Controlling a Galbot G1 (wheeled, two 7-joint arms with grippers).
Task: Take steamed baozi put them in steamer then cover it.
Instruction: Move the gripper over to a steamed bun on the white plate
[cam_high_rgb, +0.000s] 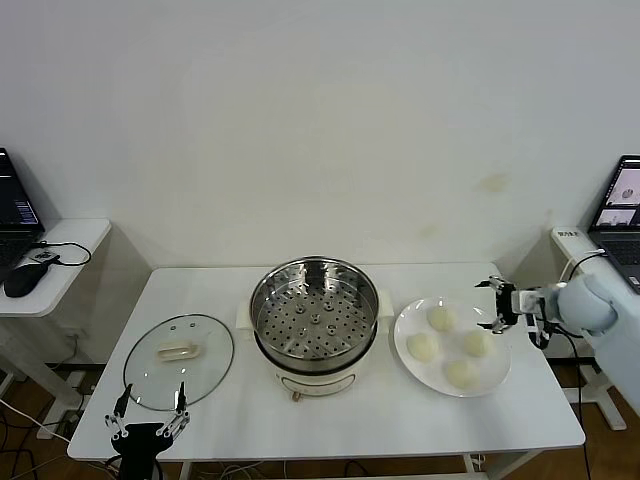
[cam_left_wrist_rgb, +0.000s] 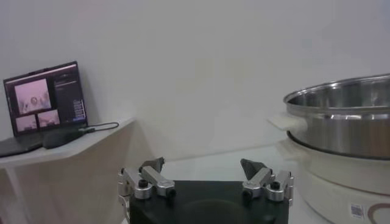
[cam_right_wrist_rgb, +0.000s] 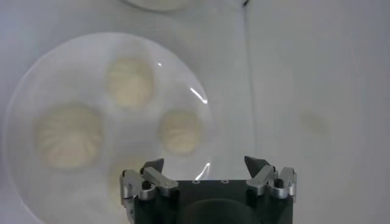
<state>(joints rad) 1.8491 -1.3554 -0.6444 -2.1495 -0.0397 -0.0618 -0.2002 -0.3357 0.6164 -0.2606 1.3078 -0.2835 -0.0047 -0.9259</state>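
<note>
One white rectangular table (cam_high_rgb: 350, 425) carries one round shiny stainless-steel steamer (cam_high_rgb: 314, 315) on a cream-white base at centre, its perforated tray bare; one round clear glass cover (cam_high_rgb: 179, 361) with cream oblong handle lies flat to its left near the table's left and front edges, and one flat white plate (cam_high_rgb: 453, 346) to its right bears four cream-white steamed baozi (cam_high_rgb: 440, 318), apart from one another. Bare tabletop runs along the front edge. The right gripper (cam_high_rgb: 497, 304) hangs open-fingered above the plate's far right rim; the left gripper (cam_high_rgb: 149, 418), fingers spread, sits at the front edge just before the cover.
</note>
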